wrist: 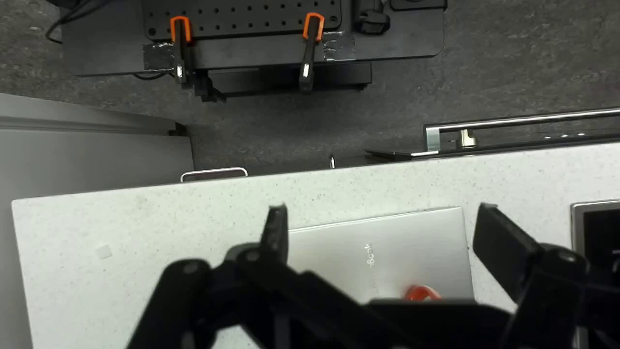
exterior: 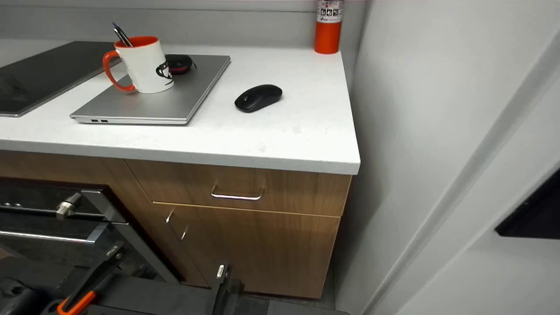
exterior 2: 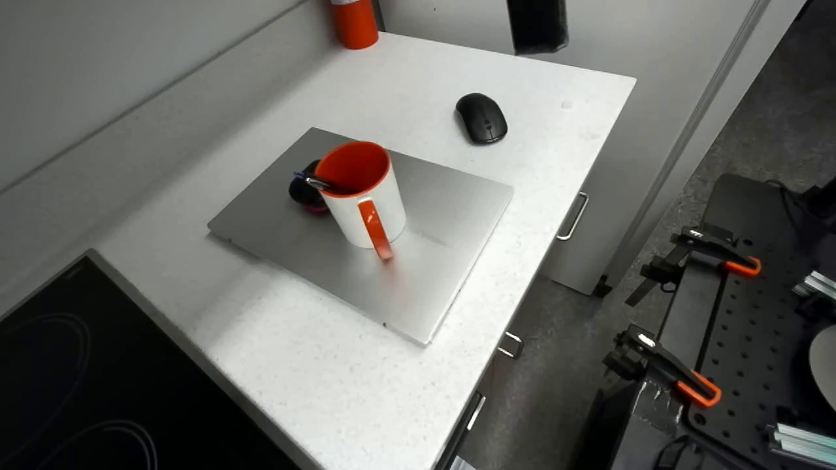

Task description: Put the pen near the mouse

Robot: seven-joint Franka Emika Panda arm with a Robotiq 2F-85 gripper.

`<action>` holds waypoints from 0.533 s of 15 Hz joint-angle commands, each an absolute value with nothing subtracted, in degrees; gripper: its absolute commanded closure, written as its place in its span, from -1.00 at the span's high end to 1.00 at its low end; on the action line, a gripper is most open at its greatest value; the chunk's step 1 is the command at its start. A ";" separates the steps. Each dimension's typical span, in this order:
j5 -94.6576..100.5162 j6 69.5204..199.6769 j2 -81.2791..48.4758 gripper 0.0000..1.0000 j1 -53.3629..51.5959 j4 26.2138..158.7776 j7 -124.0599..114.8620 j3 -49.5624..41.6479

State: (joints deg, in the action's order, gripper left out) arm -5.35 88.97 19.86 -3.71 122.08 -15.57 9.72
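The pen is thin and dark with a blue end. It leans in the white mug with the red inside; the pen point(exterior: 121, 35) sticks out above the rim in both exterior views point(exterior 2: 312, 180). The mug point(exterior: 146, 68) stands upright on the closed silver laptop point(exterior: 188, 92). The black mouse point(exterior: 259, 98) lies on the white counter beside the laptop, also in both exterior views point(exterior 2: 482, 119). In the wrist view my gripper point(wrist: 382, 208) is open and empty, high above the laptop. There only the mug's red handle point(wrist: 422, 292) shows; pen and mouse are not visible.
A dark object with a red part point(exterior: 179, 64) lies on the laptop behind the mug. A red cylinder point(exterior: 328, 37) stands at the counter's back corner. A black cooktop point(exterior 2: 78, 365) lies beyond the laptop. A dark block point(exterior 2: 539, 26), unclear what, hangs at an exterior view's top.
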 commanded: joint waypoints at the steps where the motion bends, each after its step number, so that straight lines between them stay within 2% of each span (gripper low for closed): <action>1: -3.78 94.31 20.18 1.00 -3.69 123.57 -14.36 9.04; 8: -4.23 122.73 18.89 1.00 -1.51 132.44 -12.83 4.53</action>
